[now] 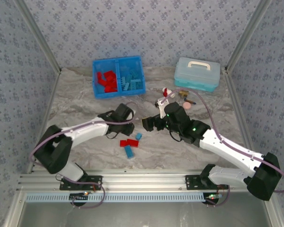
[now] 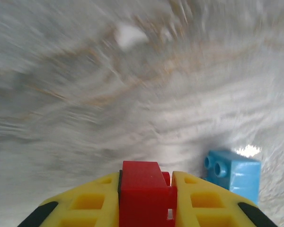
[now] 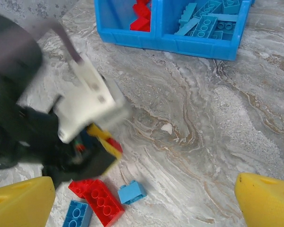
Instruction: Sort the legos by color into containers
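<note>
A red lego [image 2: 139, 196] was gripped between the left pincer's [image 2: 146, 182] yellow fingers [image 2: 94, 203] at the bottom of the left wrist frame. A light blue lego [image 2: 234, 175] lay on the table [image 2: 85, 118] at lower right. The right pincer [image 3: 142, 203] was held wide and empty. The blue bin [image 1: 95, 78] was seen at the upper centre of the top frame.

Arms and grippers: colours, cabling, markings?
Left arm and right arm: white links, black joints and bases, a mauve cable looped alongside each. Gripper fingers are yellow with black patches. A green light glows on the right arm.
</note>
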You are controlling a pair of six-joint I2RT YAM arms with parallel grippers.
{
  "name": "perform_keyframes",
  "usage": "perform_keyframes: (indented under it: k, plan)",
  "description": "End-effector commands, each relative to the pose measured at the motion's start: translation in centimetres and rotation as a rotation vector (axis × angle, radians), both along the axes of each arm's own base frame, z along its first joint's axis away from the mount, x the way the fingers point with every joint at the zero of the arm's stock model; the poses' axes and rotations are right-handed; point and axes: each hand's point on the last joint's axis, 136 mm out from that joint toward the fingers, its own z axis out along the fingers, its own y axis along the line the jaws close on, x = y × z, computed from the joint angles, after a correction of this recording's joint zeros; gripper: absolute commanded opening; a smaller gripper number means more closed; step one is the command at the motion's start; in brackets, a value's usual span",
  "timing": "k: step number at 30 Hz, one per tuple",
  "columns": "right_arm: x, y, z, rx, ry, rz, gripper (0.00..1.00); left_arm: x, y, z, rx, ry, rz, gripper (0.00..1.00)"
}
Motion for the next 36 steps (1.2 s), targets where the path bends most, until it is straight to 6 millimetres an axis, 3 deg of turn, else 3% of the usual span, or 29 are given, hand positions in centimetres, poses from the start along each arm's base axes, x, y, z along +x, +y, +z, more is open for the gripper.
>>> perform_keyframes:
  k: [1, 7, 9, 14, 19, 22, 27, 30, 33, 36]
  plan:
    - [0.3, -0.3, 1.8, 0.052, -0.031, -0.032, 1.0, 5.5, 3.1, 7.1, -0.064, -0.202, 0.178, 0.2]
    - [0.1, -0.7, 1.8, 0.057, -0.008, -0.049, 1.0, 14.6, 9.2, 12.9, -0.111, -0.328, 0.398, 0.19]
    - [-0.1, -0.8, 1.9, 0.064, 0.0, -0.052, 1.0, 17.5, 10.7, 13.9, -0.095, -0.346, 0.452, 0.18]
    - [-0.7, -1.7, 2.2, 0.078, 0.006, -0.08, 1.0, 24.4, 13.4, 13.5, -0.018, -0.365, 0.516, 0.19]
    - [-1.3, -2.8, 2.8, 0.086, 0.013, -0.1, 1.0, 28.5, 14.3, 10.2, 0.039, -0.296, 0.548, 0.22]
    - [-1.7, -3.4, 3.0, 0.092, 0.011, -0.113, 1.0, 29.1, 14.4, 8.8, 0.08, -0.258, 0.552, 0.27]
    - [-1.6, -3.5, 2.9, 0.116, 0.009, -0.125, 1.0, 28.3, 13.5, 8.0, 0.118, -0.246, 0.528, 0.42]
    - [-1.7, -2.9, 3.3, 0.132, 0.011, -0.101, 1.0, 27.1, 13.1, 9.2, 0.077, -0.26, 0.536, 0.46]
    - [-1.5, -2.6, 3.3, 0.131, 0.014, -0.098, 1.0, 25.1, 12.4, 11.8, 0.007, -0.295, 0.543, 0.47]
    - [-1.3, -2.5, 3.1, 0.125, 0.013, -0.101, 1.0, 21.6, 11.0, 14.0, -0.089, -0.318, 0.526, 0.47]
